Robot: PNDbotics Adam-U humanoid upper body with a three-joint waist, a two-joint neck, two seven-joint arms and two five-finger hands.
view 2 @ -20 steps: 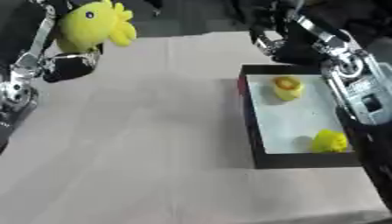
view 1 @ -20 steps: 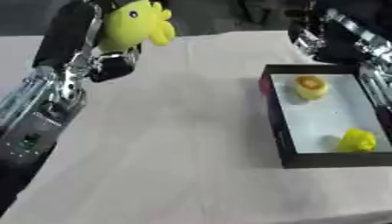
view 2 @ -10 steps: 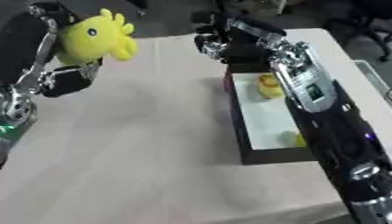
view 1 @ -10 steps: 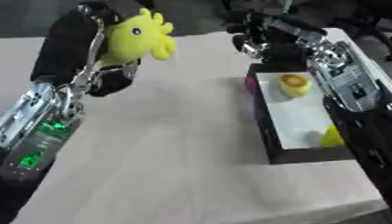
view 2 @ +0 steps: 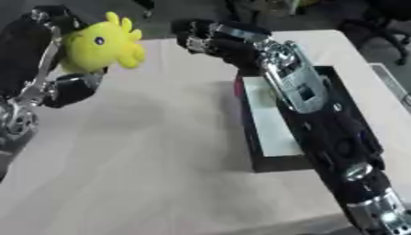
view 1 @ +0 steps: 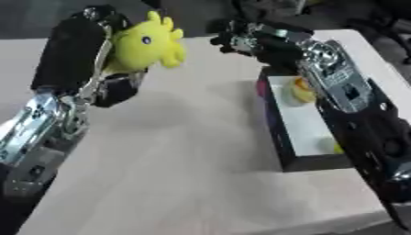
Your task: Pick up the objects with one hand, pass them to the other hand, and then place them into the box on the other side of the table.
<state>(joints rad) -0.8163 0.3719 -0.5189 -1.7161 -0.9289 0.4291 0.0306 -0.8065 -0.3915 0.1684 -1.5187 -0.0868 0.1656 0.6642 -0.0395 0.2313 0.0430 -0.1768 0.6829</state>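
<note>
My left hand [view 1: 92, 55] is raised over the table's far left and is shut on a yellow plush toy [view 1: 147, 44] with a dark eye and stubby arms. My right hand [view 1: 245, 39] reaches in from the right toward the toy, its fingers relaxed and holding nothing, a short gap away. The black box [view 1: 282, 137] with a white floor lies at the right. In it sit a yellow and orange item [view 1: 302, 91] near the far end and a small yellow item [view 1: 338, 148], partly hidden by my right arm.
The beige table [view 1: 185, 165] stretches in front of me, with its near edge at the bottom. Dark chairs and clutter stand beyond the far edge.
My right hand has swung left from above the box toward the toy. The left hand has brought the toy slightly right. The camera has tilted, so the whole picture has shifted.
</note>
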